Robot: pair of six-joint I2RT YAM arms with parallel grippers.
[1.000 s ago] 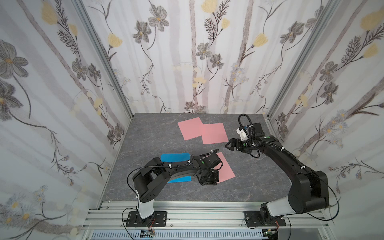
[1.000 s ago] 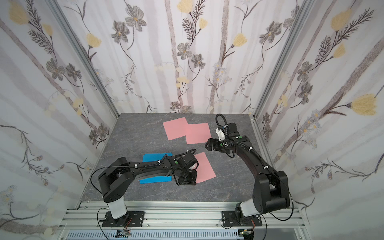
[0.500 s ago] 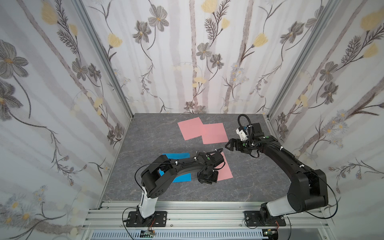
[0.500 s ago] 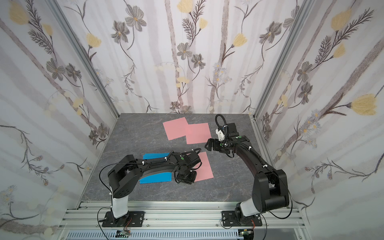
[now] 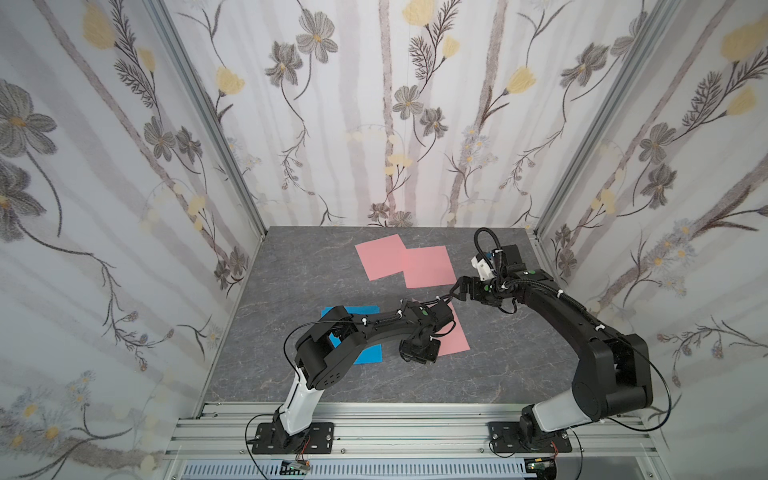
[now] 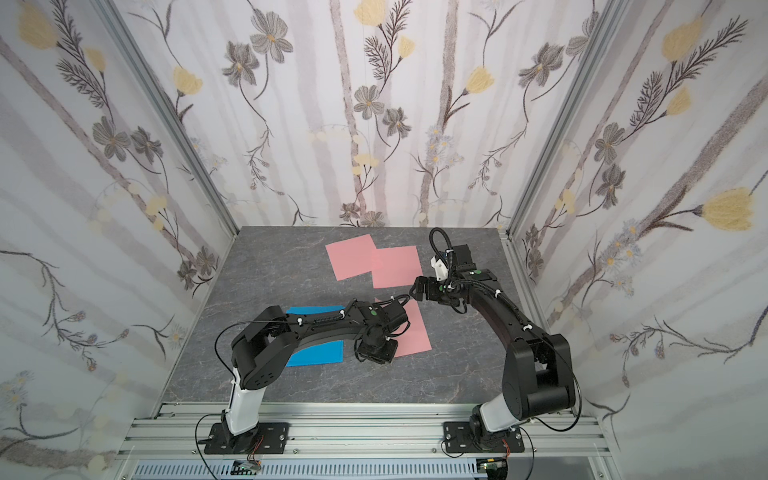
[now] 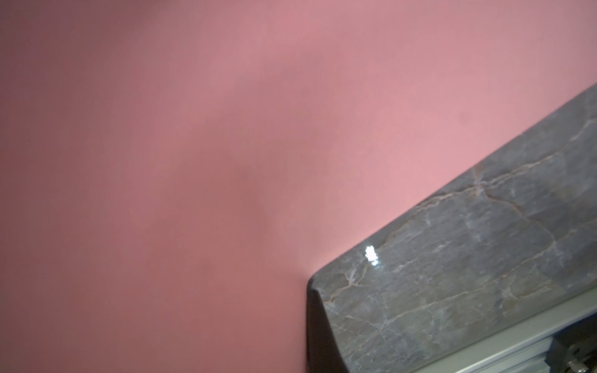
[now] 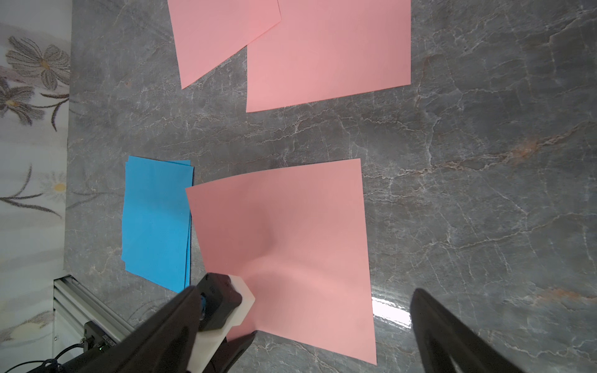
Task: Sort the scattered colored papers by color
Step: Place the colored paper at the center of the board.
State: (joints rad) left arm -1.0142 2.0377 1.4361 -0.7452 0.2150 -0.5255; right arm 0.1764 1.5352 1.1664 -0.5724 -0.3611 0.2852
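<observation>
The left tool (image 8: pixel 237 306) is pinched shut on the near corner of a pink sheet (image 8: pixel 290 239), and the paper buckles a little where it is gripped, its corner lifted off the grey marbled worktop (image 5: pixel 299 274); in both top views that sheet (image 5: pixel 453 338) lies mostly hidden under the left arm's wrist, near the middle of the worktop. Just beside it, on the left arm's side, sits a small stack of blue sheets (image 8: pixel 155 219) (their edges slightly fanned), again partly covered by the arm in a top view (image 6: pixel 320 353). Farther back, towards the flowered wall, two more pink sheets (image 5: pixel 405 262) lie flat and overlap at one corner, well apart from the gripped one. The right tool (image 5: pixel 457 289) hangs above the gap between the far pink pair and the held sheet, its jaws spread wide and holding nothing; the left wrist camera sees little but pink paper (image 7: pixel 226 161) and a wedge of worktop.
</observation>
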